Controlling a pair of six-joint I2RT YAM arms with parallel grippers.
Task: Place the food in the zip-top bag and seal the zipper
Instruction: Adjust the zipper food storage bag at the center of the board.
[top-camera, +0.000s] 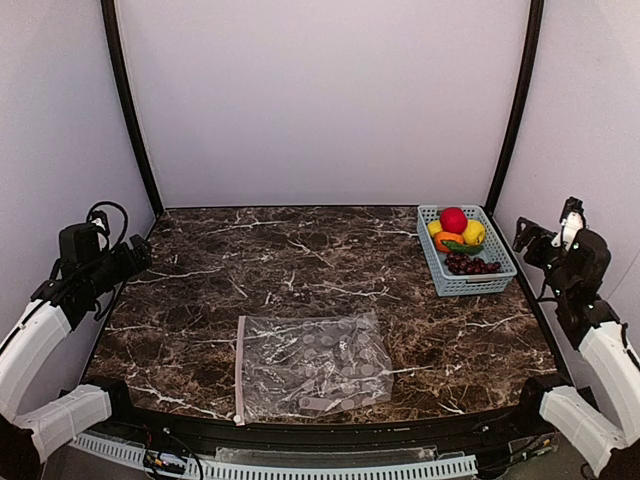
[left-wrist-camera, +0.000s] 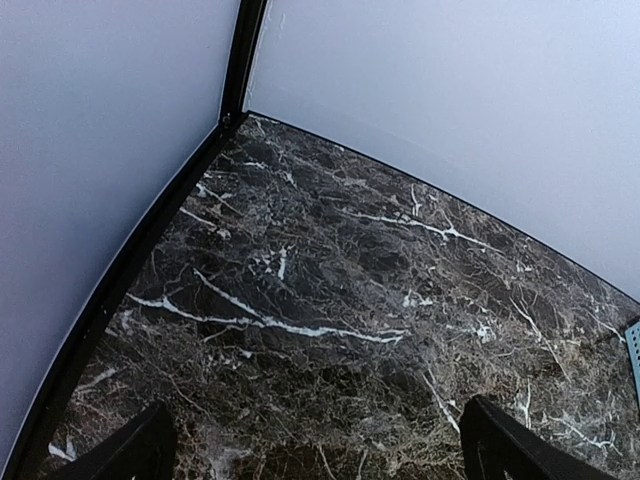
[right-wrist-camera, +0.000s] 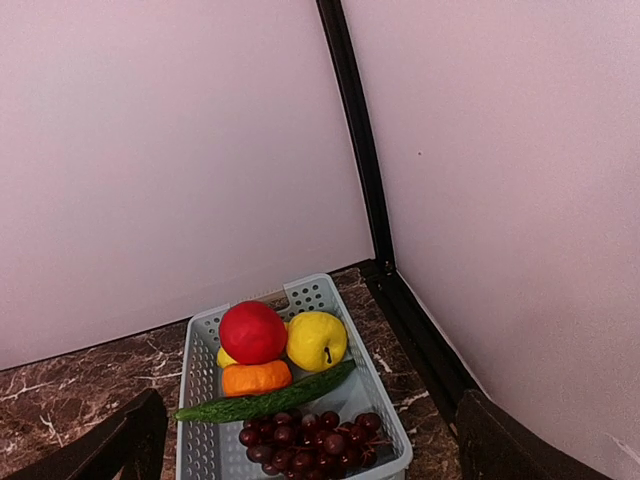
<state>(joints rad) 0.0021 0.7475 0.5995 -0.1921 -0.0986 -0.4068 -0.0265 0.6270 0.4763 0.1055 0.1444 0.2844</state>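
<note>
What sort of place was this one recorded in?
Probably a lab test booth, not a kitchen: plain pale walls box in a marble-patterned table, two robot arms sit at its near edge, and a basket of toy fruit and a clear bag lie on it.

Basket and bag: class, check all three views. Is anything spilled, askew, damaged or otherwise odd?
Nothing stands out. The food all sits inside the blue basket, none spilled on the table. The zip-top bag lies flat near the front edge, only slightly turned, with no visible damage.
</note>
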